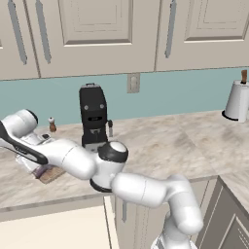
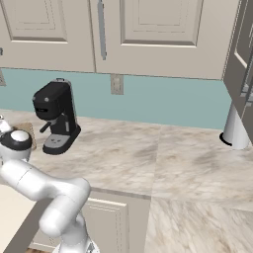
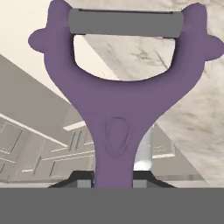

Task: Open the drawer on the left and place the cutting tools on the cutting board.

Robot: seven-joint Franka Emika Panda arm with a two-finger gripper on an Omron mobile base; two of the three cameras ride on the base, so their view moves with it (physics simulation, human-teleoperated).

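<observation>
While the pincer (image 3: pixel 113 177) grips the handle of the purple Y-shaped peeler (image 3: pixel 114 109), its grey blade points away over the marbled beige countertop (image 1: pixel 185 146). At the far left, a flat light-brown wooden cutting board (image 1: pixel 50 173) lies near the black coffee machine (image 1: pixel 94 116).

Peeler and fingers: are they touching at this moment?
Touching. In the hand view the purple peeler rises from between the two dark fingers, its handle pinched between them with no gap on either side.
</observation>
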